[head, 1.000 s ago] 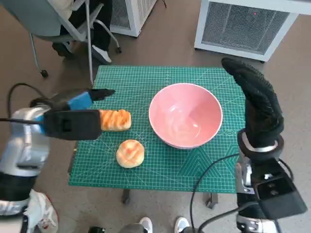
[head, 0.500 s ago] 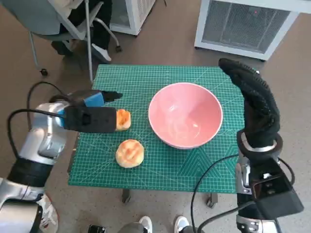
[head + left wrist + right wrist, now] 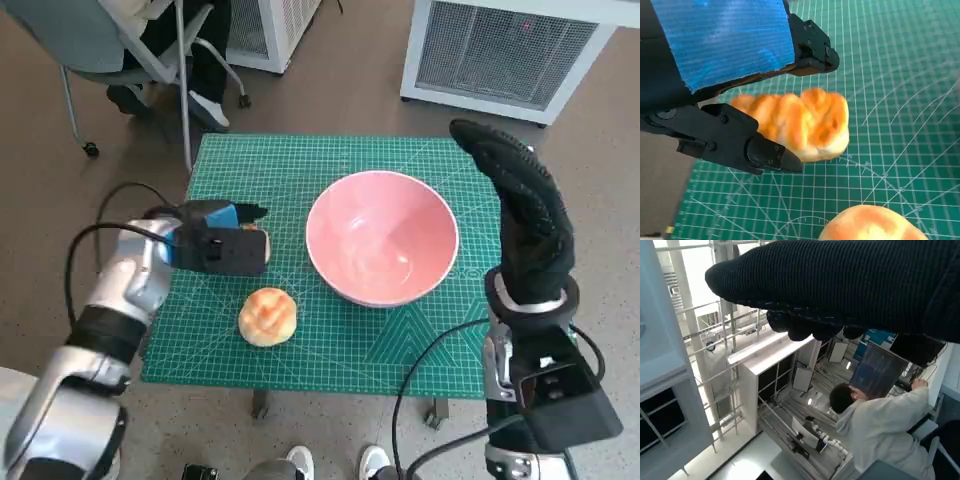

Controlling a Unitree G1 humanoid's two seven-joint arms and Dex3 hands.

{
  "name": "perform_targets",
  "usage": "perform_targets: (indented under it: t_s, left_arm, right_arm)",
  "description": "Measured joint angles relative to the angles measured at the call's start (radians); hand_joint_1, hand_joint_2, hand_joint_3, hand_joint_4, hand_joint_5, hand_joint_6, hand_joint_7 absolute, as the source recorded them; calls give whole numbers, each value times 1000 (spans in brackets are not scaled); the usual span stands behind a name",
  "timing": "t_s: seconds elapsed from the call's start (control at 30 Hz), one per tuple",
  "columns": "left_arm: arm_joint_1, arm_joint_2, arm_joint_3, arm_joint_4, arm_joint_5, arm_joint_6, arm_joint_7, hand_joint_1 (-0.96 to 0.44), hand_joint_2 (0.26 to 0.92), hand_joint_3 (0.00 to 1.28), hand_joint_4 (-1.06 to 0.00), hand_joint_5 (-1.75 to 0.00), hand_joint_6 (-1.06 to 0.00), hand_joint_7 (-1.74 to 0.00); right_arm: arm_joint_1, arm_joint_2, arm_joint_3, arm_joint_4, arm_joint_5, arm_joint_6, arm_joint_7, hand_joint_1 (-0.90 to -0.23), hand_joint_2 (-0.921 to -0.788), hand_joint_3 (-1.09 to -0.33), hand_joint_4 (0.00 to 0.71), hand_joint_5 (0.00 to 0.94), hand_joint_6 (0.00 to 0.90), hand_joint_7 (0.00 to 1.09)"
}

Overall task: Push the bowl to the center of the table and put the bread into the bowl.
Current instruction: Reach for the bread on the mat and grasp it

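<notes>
L hand (image 3: 715, 65) fingers (image 3: 765, 152) are spread either side of the long bread (image 3: 800, 122), one above, one below in the L wrist view. Looks like they bracket it but contact isn't clear, so can't tell if it's gripped yet. Bread lies on the green table (image 3: 300, 165), not lifted as far as I can see. In the head view the L hand (image 3: 225, 245) covers that loaf almost entirely.

Key relation: the bread's long axis runs roughly along the fingers' reach, pointing toward the pink bowl (image 3: 382, 235), and the free end sticks out past the fingertips on the bowl side. Bowl sits just to the robot's R of the L hand, near but apart, approx mid-table already, so the push step looks done, imo. L hand is clearly the nearer one to both breads.

Round bun (image 3: 268, 315) sits nearer the robot's edge of the table, close to the loaf but not touching; also seen in the L wrist view (image 3: 870, 225).

R hand (image 3: 525, 215) is raised off the R side of the bowl, fingers extended, holding nothing, not touching the bowl. R wrist view shows the glove (image 3: 840, 285) and a person in white (image 3: 880, 425) in the room.

Next, prob: close on the loaf, lift, carry R over the bowl rim.
</notes>
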Motion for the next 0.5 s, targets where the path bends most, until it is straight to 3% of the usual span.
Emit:
perform_targets:
  t_s: [0.03, 0.1, 0.13, 0.2, 0.23, 0.33, 0.4, 0.5]
  left_arm:
    - [-1, -4, -2, 13, 0, -5, 5, -86, 871, 14, -387, -947, -508, -35]
    - [-5, -12, -6, 36, 0, -17, 17, -32, 874, 21, -439, -1337, -575, -57]
    - [-5, -13, -7, 43, 1, -22, 25, -9, 876, 23, -464, -1484, -607, -68]
    - [-15, -14, -11, 59, 2, -37, 45, 22, 887, 27, -457, -1612, -666, -97]
    - [-20, -14, -12, 66, 3, -42, 50, 16, 899, 91, -503, -1538, -586, -497]
    - [-35, -13, -21, 95, 11, -66, 58, 6, 914, 167, -524, -1385, -509, -1066]
    - [-38, -13, -24, 110, 16, -82, 66, 4, 917, 176, -526, -1338, -509, -1197]
    - [-42, -10, -25, 128, 18, -110, 70, 2, 920, 177, -538, -1327, -515, -1255]
  right_arm:
    - [0, 0, 0, 0, 0, 0, 0, -358, -921, -533, 419, 14, -1, 926]
    - [2, 0, 0, -2, 0, 1, 0, -360, -921, -532, 419, 14, -1, 926]
    - [2, 0, 0, -3, 0, 1, -1, -361, -921, -531, 419, 14, -1, 925]
    - [3, 0, -1, -5, 0, 3, -1, -361, -921, -531, 419, 14, 0, 925]
    - [3, 0, -1, -7, 0, 4, -1, -362, -921, -530, 420, 15, 0, 924]
    - [6, 0, -1, -13, 0, 11, -1, -363, -921, -528, 419, 14, 1, 920]
    - [11, -1, -2, -17, 0, 14, -2, -365, -921, -527, 420, 15, 4, 917]
    - [20, 0, -2, -27, 1, 21, -4, -365, -921, -525, 420, 15, 7, 913]
